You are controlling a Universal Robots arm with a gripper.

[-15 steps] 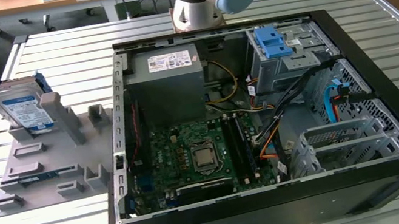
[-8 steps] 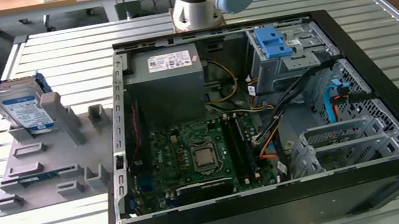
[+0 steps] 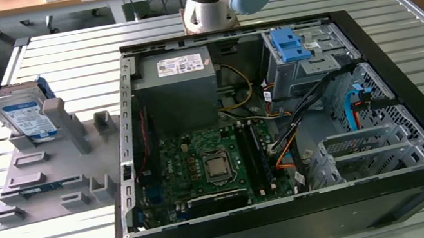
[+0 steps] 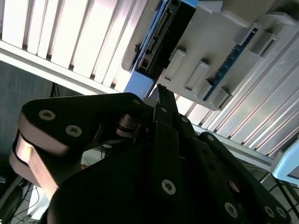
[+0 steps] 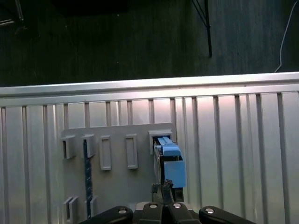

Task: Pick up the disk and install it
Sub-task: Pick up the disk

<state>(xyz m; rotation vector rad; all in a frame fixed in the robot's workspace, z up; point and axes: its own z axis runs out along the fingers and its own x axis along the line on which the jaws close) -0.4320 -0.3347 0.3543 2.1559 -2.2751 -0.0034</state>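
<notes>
Slatted metal desk [image 3: 61, 54] carries a grey holder [image 3: 43, 172] that props your disk [image 3: 26, 117] upright, edge offered for grasping, while your gripper [image 5: 163, 187] hangs apart, clenched empty, aimed at it.

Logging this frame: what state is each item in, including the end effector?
disk: standing on edge in the grey holder, not gripped, not installed
end effector: shut, holding nothing, close to the disk's blue end
holder: flat on the table, carrying the disk
computer case: lying on its side, side panel off, inside exposed
</notes>
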